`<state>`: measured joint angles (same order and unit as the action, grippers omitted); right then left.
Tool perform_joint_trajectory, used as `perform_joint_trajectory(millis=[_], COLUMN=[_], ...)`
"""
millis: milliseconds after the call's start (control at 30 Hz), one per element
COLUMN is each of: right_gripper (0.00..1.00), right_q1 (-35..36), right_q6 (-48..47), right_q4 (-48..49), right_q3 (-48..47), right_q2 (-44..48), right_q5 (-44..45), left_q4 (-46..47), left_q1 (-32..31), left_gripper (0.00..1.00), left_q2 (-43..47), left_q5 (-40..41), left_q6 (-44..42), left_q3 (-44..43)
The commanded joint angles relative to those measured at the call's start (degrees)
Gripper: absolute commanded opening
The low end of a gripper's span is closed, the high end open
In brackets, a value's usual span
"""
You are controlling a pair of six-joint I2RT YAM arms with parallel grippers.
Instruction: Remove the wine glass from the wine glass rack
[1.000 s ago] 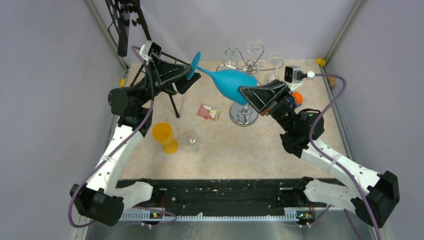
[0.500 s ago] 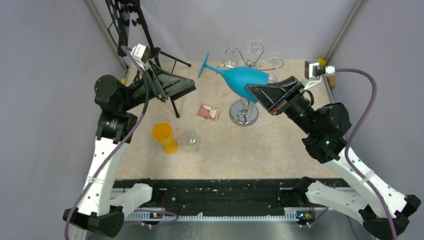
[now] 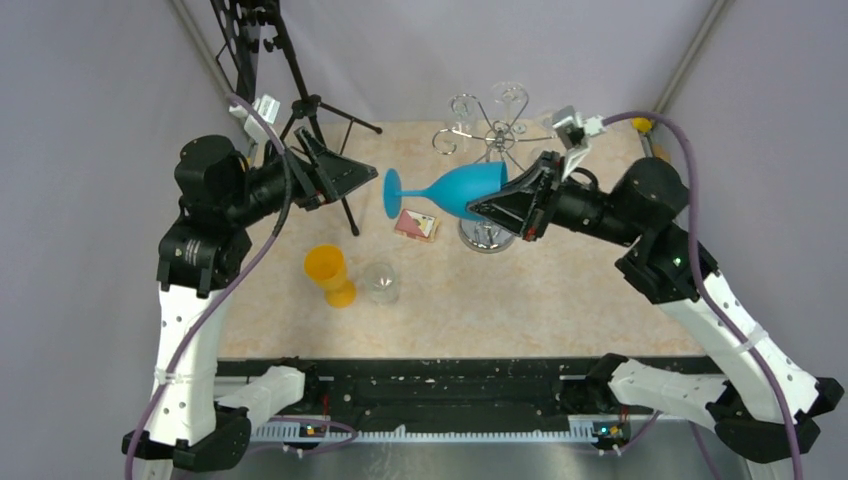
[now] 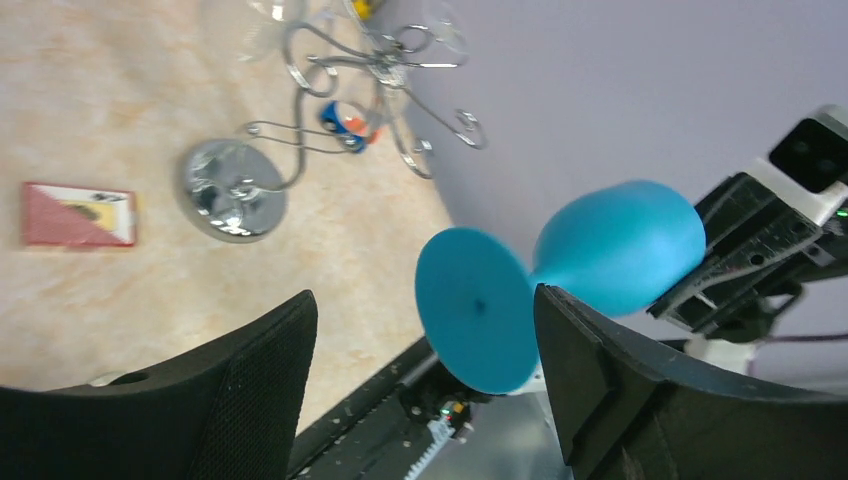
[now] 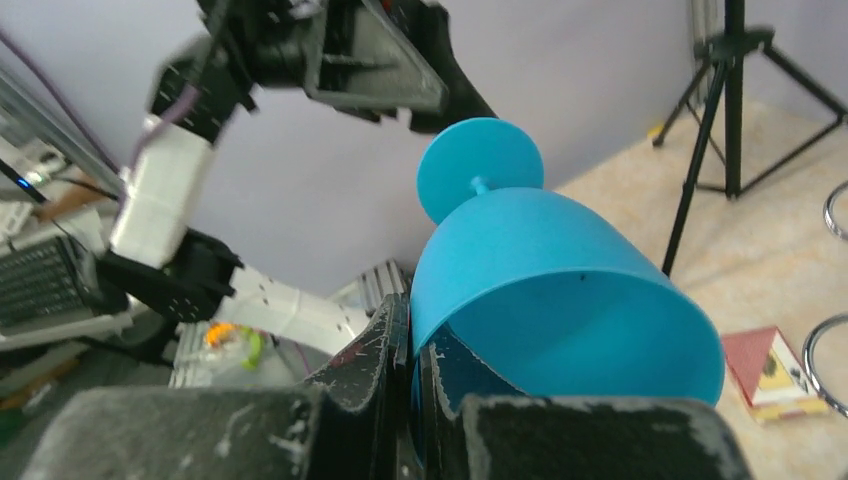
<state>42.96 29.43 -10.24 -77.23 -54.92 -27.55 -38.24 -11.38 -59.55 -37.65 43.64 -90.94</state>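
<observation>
Right gripper (image 3: 492, 207) clamps the wine glass (image 3: 455, 190) by its rim only, stem projecting ahead, clear of the wine glass rack (image 3: 478, 238). Left gripper (image 3: 362, 176) gapes wide, empty. Risk: the rim grip slips and the glass drops.

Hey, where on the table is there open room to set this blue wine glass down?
Widest bare table lies near-right, between the wine glass rack and the near edge. A narrower strip runs in front of the orange cup and clear glass. Crowded: left-centre, around the tripod and red card.

Matt blue wine glass (image 3: 455, 190), shiny chrome wine glass rack (image 3: 487, 228)
</observation>
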Motion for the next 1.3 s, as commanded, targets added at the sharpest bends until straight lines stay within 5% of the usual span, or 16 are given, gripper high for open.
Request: perform_joint_trajectory(millis=[0,200,600,1267], right_gripper=[0.0,0.0,0.0,0.0], right_q1=[0.4,5.7,22.0,24.8], right_q6=[-7.8,-13.4,-23.2,-15.3], right_q4=[-15.4,-25.5,-49.6,-42.2], right_q3=[-4.2,-7.9,-19.5,-16.1], right_q2=[-3.3,-7.5,-26.6,-42.4], right_q5=[-4.9,-3.0,27.0,39.9], left_q4=[-9.4,-14.2,-16.2,-20.8], left_q1=[0.3,0.4,0.4,0.4], left_gripper=[0.82,0.82,0.83,0.78], left_q2=[0.0,-0.8,-0.9,-0.9], left_q5=[11.5,16.1,21.2,41.6], left_q6=[-8.8,-12.6,-15.8,-17.4], left_q3=[-3.3,-5.2,-4.1,0.7])
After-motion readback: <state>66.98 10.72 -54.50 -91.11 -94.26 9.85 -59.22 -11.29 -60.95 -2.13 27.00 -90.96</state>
